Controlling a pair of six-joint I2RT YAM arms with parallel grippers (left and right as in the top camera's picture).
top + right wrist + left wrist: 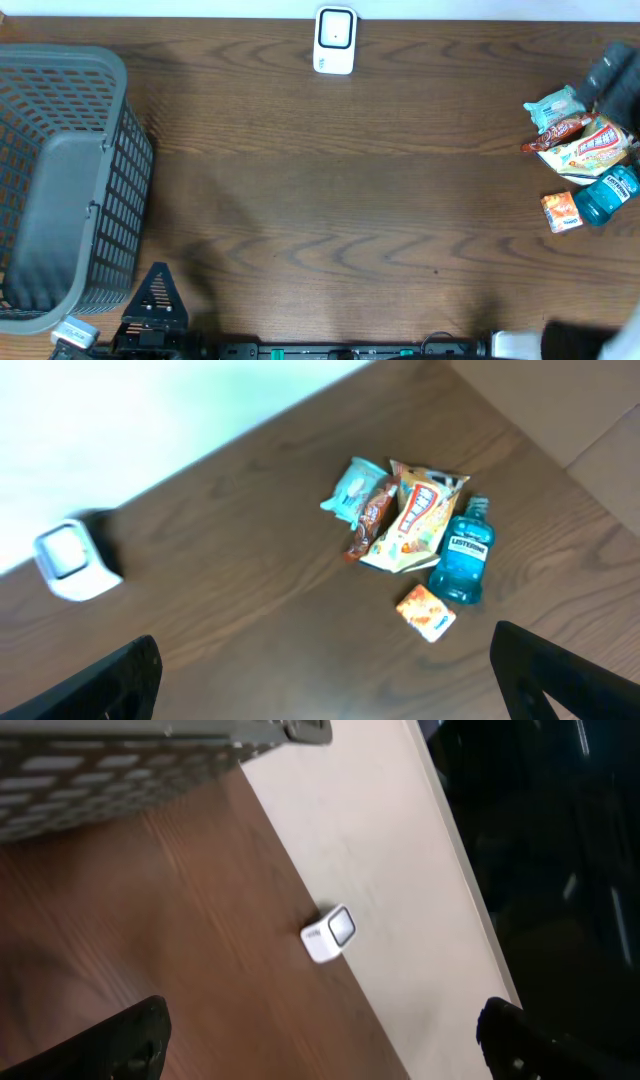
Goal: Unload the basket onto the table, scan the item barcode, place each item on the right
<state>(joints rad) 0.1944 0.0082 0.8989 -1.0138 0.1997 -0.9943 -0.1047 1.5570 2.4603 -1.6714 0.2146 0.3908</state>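
Right hand (330, 685) gapes wide, up high, aimed toward the snack pile (405, 525)

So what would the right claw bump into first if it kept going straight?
Probably the bare wooden table, just beside the snack pile. The open right gripper aims down there, though depth is hard to judge.

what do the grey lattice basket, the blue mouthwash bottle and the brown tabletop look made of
Grey lattice basket: likely moulded plastic, matte, judging by its even grid walls and rounded rim. Blue mouthwash bottle: seemingly translucent plastic, glossy, with a printed label. Brown tabletop: wood or wood-look laminate; grain shows, but which is unclear.
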